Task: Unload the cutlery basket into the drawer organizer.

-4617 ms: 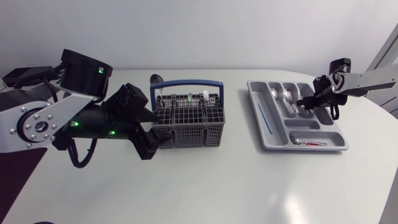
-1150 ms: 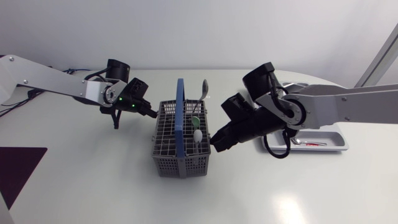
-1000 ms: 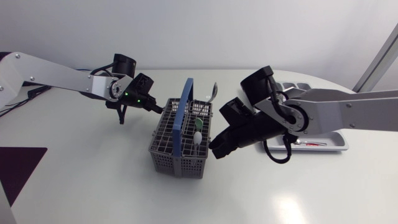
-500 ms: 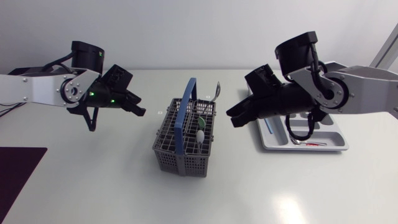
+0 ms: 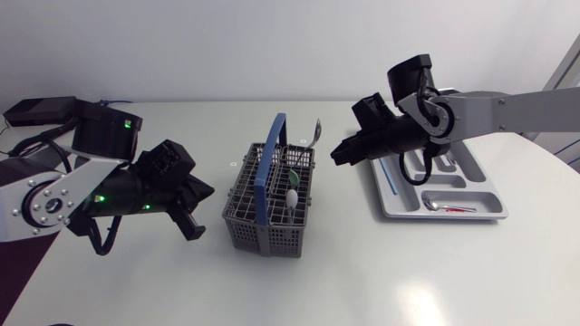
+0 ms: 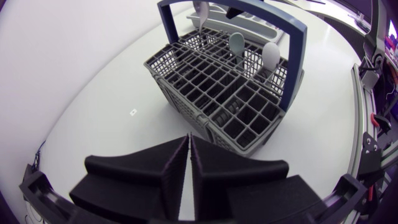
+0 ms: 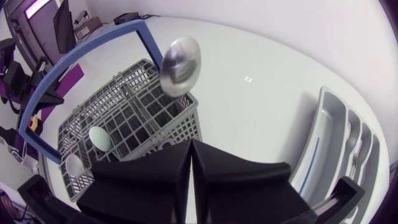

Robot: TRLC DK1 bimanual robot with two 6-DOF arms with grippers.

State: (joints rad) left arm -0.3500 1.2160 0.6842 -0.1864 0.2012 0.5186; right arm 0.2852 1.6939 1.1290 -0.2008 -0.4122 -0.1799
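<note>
The grey cutlery basket (image 5: pixel 267 204) with its blue handle (image 5: pixel 269 154) stands mid-table, turned at an angle. A metal spoon (image 5: pixel 314 136), a green spoon (image 5: pixel 293 177) and a white spoon (image 5: pixel 290 195) stand in it. My left gripper (image 5: pixel 207 192) is shut and empty, just left of the basket and apart from it. My right gripper (image 5: pixel 333 158), also shut and empty, hovers between the basket and the grey drawer organizer (image 5: pixel 399 204). In the left wrist view the basket (image 6: pixel 230 99) lies ahead of the left gripper (image 6: pixel 189 146). In the right wrist view the metal spoon (image 7: pixel 181 62) rises ahead of the right gripper (image 7: pixel 189 152).
The organizer holds a long blue piece (image 5: pixel 388 174) and a red-handled piece (image 5: pixel 455 209); my right arm covers its rear compartments. Bare white tabletop (image 5: pixel 362 272) stretches in front of the basket and organizer.
My left arm has drawn back and dropped toward the front left. My right gripper has moved from the organizer toward the basket. The basket has stayed put.
</note>
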